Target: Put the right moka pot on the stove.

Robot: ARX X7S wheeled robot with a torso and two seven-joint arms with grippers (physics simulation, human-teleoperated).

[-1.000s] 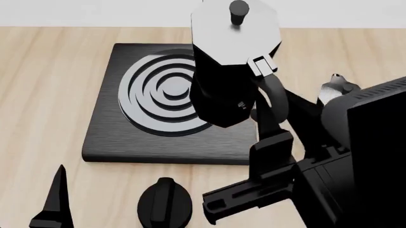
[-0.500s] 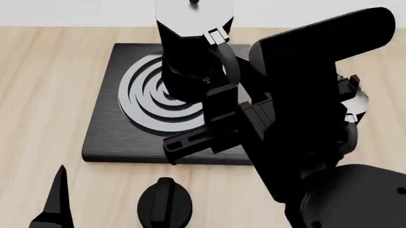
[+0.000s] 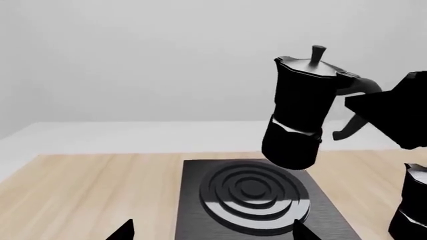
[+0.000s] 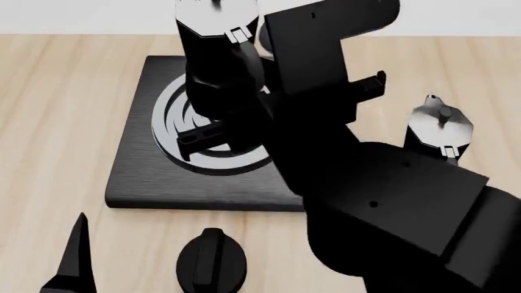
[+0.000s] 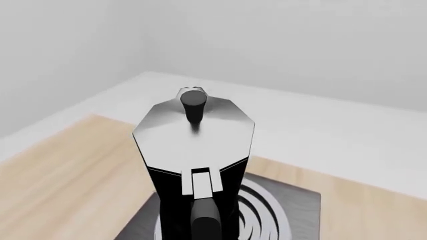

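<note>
The right moka pot [image 4: 213, 67], black and faceted with a glossy lid, hangs tilted just above the burner rings of the stove [image 4: 138, 165]. My right gripper [image 4: 244, 116] is shut on its loop handle. The left wrist view shows the pot [image 3: 300, 115] clear of the stove [image 3: 200, 210], with the right gripper [image 3: 360, 107] on the handle. The right wrist view looks down on the lid [image 5: 193, 135] over the stove [image 5: 293, 200]. My left gripper [image 3: 212, 232] is open and empty near the stove's front; one of its fingers [image 4: 73, 256] shows at the bottom left of the head view.
The twin moka pot [image 4: 440, 128] stands on the wooden table to the right of the stove; it also shows in the left wrist view [image 3: 410, 210]. A small round black dial knob [image 4: 211, 262] sits in front of the stove. My right arm hides the stove's right part.
My right arm has carried the pot left and away, from over the stove's right side to above the burner rings. The left gripper has not moved.
</note>
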